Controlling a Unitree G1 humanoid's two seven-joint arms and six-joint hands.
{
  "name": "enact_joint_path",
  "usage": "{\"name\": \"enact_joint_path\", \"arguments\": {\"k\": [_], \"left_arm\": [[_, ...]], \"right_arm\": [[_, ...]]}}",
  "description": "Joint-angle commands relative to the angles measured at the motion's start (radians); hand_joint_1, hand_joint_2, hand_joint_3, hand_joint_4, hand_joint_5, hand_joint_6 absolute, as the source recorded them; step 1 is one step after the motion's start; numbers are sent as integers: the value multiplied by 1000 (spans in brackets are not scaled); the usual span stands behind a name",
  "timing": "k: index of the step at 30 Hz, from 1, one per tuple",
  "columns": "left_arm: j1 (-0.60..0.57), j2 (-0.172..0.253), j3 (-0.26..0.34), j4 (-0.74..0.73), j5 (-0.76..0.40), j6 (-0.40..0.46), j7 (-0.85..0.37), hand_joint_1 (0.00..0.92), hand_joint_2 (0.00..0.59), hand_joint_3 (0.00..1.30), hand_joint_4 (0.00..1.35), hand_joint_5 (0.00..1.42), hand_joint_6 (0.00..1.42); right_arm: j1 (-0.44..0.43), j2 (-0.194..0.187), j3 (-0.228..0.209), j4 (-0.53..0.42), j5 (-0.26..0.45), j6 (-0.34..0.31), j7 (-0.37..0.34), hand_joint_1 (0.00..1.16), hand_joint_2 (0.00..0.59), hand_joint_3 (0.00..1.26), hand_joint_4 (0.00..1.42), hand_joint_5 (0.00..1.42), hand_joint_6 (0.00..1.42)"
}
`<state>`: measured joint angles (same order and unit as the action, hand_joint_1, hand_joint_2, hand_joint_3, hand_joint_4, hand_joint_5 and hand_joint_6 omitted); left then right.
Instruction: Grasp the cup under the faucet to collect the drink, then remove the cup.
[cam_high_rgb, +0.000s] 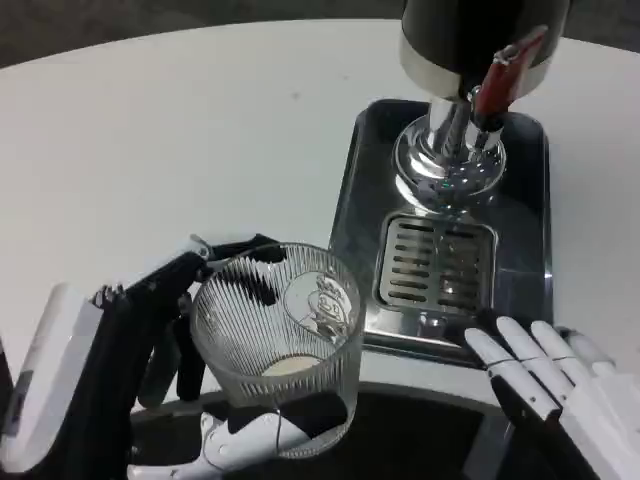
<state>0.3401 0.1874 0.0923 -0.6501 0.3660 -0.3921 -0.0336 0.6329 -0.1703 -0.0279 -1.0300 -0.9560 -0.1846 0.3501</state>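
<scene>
An empty ribbed clear glass cup (279, 345) sits in my left hand (150, 380), whose fingers wrap around it at the table's near edge. The cup is left of the steel drip tray (360, 190), away from the faucet. The dispenser (470, 60) with its red tap handle (505, 65) stands at the tray's far end, above the slotted grate (432, 262). My right hand (555, 385) lies at the tray's near right corner, fingers stretched out and holding nothing.
The white round table (170, 130) stretches to the left and far side. The dark floor shows beyond the table's near edge under both hands.
</scene>
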Motion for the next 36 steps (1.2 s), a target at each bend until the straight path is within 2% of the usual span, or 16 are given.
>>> {"name": "enact_joint_path", "arguments": {"k": [1,6,16,21,25,29,36], "left_arm": [[-8,1,-20,-20,3,-22,-2,554,47,956,1060,1257,1424],[-17,1,-31,-14,9,-18,0,554,47,955,1060,1257,1424],[-60,-20,-56,18,38,-2,10,554,46,958,1060,1257,1424],[-104,-26,-80,62,90,4,20,554,46,958,1060,1257,1424],[-171,-31,-96,139,134,17,37,554,46,958,1060,1257,1424],[-266,-21,-93,236,157,31,51,554,46,960,1060,1257,1424],[-409,-8,-110,361,197,59,82,554,46,955,1062,1257,1424]], "right_arm": [[11,1,-17,-17,20,-11,12,435,449,74,0,0,0],[15,3,-32,-17,41,-9,13,433,485,74,0,0,0],[11,11,-51,-17,57,-16,37,431,492,74,0,0,0],[14,21,-79,-17,77,-17,35,429,489,74,0,0,0],[34,23,-114,-17,114,-21,34,425,487,78,0,0,0],[72,22,-155,-17,150,-51,18,423,486,81,0,0,0],[82,25,-205,-17,188,-55,19,420,485,83,0,0,0]]}}
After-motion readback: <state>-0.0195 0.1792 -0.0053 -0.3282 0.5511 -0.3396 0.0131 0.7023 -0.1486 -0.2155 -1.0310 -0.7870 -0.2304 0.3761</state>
